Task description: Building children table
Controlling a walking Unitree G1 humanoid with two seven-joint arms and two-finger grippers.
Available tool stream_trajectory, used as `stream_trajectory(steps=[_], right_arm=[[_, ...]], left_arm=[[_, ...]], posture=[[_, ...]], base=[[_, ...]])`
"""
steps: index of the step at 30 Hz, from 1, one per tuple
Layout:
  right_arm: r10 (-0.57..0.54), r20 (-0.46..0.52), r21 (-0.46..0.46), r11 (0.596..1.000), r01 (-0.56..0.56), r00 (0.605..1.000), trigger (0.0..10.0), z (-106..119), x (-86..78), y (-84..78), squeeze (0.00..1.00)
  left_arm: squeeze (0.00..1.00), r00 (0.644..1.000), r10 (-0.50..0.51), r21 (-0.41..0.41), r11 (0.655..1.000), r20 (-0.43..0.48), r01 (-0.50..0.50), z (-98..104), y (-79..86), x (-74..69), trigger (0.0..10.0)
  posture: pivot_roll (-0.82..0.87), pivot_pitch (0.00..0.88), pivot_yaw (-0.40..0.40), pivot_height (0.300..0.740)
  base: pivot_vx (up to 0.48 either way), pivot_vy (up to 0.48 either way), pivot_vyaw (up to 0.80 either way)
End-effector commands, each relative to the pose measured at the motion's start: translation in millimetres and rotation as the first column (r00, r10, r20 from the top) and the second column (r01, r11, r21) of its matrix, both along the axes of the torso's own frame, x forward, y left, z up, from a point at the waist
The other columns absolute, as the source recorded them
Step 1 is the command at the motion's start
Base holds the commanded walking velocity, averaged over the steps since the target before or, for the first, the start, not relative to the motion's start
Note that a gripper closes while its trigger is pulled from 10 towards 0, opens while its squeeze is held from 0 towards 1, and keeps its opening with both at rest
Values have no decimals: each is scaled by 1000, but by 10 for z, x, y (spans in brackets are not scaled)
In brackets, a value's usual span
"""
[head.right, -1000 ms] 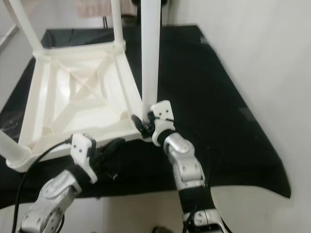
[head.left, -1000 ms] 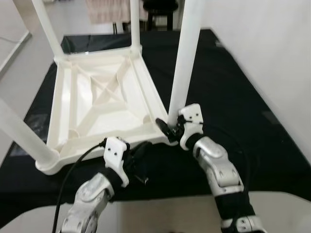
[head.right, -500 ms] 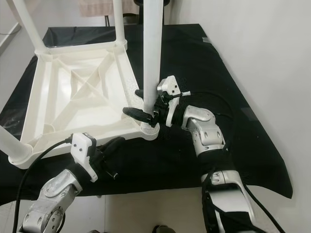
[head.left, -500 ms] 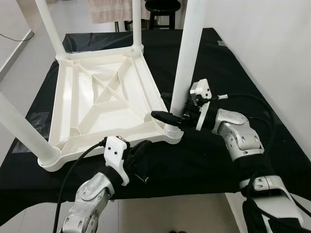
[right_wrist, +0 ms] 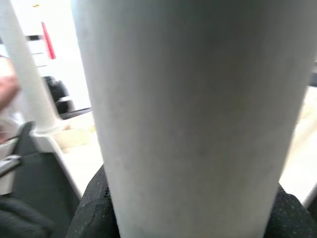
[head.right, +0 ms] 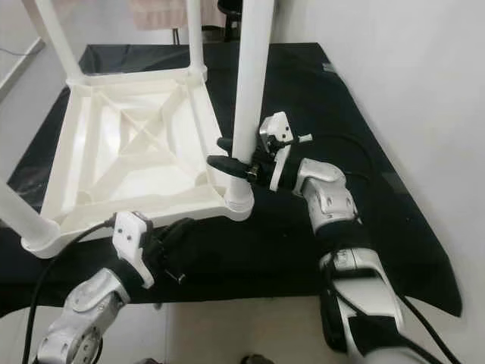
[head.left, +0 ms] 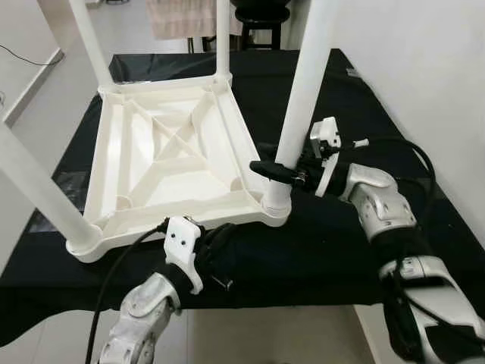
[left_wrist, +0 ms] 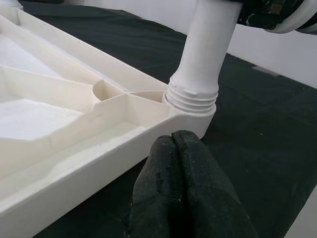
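Note:
A white plastic children's table (head.left: 189,215) lies upside down on a black cloth (head.left: 333,250), its legs pointing up. My right gripper (head.left: 260,158) reaches in from the right and is shut on the near-right leg (head.left: 303,91), a little above its threaded socket (left_wrist: 190,96); one black finger passes in front of the leg and one behind. In the right wrist view the leg (right_wrist: 193,114) stands between the finger pads (right_wrist: 94,208). My left gripper (left_wrist: 173,138) is shut with nothing in it and hovers just in front of the table's near rim, close to that same corner.
Three more legs stand up: near left (head.left: 38,189), far left (head.left: 91,45) and far right (head.left: 222,38). A white wall (head.left: 424,76) runs along the right. A dark stool (head.left: 261,11) stands beyond the cloth. The cloth's front edge lies just below my arms.
My right arm has swung out to the right, and its gripper went from the leg's base to clasping the leg from the side, slightly higher. The camera has shifted. The left gripper has barely moved.

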State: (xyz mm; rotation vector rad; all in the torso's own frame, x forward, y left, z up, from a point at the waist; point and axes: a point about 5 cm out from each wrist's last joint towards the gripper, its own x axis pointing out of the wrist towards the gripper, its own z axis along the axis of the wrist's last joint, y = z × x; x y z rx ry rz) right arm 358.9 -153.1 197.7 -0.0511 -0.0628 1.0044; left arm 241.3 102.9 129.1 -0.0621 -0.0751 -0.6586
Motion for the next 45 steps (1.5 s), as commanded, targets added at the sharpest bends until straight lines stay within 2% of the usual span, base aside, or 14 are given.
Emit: stream_trajectory(steps=[1,2,4,12,13,16,17,22,23,25,38,39,41,45], right_arm=[[-440,-182,-79,898,433,879,0,-568,-182,89,0],[-636,-229,-91,768,635,737,0,-661,-302,82,0],[-636,-295,-155,768,621,713,0,-806,-585,307,0],[-573,-180,-151,819,553,799,0,-686,-288,448,0],[-567,-196,-153,824,546,800,9922,-718,-281,493,0],[-543,-216,-130,839,528,811,10000,-681,-336,576,63],[-500,-212,-72,865,497,840,10000,-551,-361,603,1000],[-406,-190,0,910,414,894,10000,-385,-361,611,1000],[-316,-147,25,946,323,937,10000,-307,-350,602,306],[-249,-114,36,966,255,962,10000,-260,-332,593,0],[146,-19,-90,985,-147,989,10000,-44,-88,332,0],[135,-9,-88,987,-136,991,9333,-1,-44,323,0],[145,5,-53,988,-145,989,0,75,2,314,0],[189,11,-46,981,-188,982,0,99,12,302,0]], left_arm=[[0,1000,0,35,999,25,0,26,24,-35,10000],[0,1000,0,39,999,26,-1,26,34,-38,10000],[0,1000,-3,41,999,25,2,27,40,-37,10000],[0,999,-45,47,998,12,44,16,22,-8,10000],[0,999,-34,49,998,13,33,15,33,-6,10000],[0,1000,-13,49,999,15,12,15,52,-9,10000],[0,1000,-21,43,999,10,21,17,51,-3,10000],[0,999,-37,39,999,4,36,14,39,3,10000],[0,999,-39,38,999,3,39,13,33,4,10000],[0,999,-42,37,998,3,42,12,29,6,10000],[0,998,-60,71,996,4,60,68,77,-37,10000],[0,998,-66,72,995,6,66,92,86,-42,10000],[0,998,-62,70,996,15,61,137,113,-39,10000],[0,998,-59,85,995,25,57,170,142,-22,10000]], posture=[[36,149,-35,740],[36,149,-35,740],[17,147,-17,740],[51,135,-12,740],[50,134,-7,740],[48,135,-8,740],[42,134,-7,740],[38,130,-2,740],[39,129,-2,740],[39,129,-3,740],[65,114,-3,740],[65,115,-1,740],[68,116,1,740],[78,121,-9,740]], base=[[0,0,0],[0,0,0],[0,0,0],[0,0,0],[0,0,0],[0,0,0],[0,0,0],[0,0,0],[0,0,0],[0,0,0],[0,0,0],[0,0,0],[0,0,0],[0,0,0]])
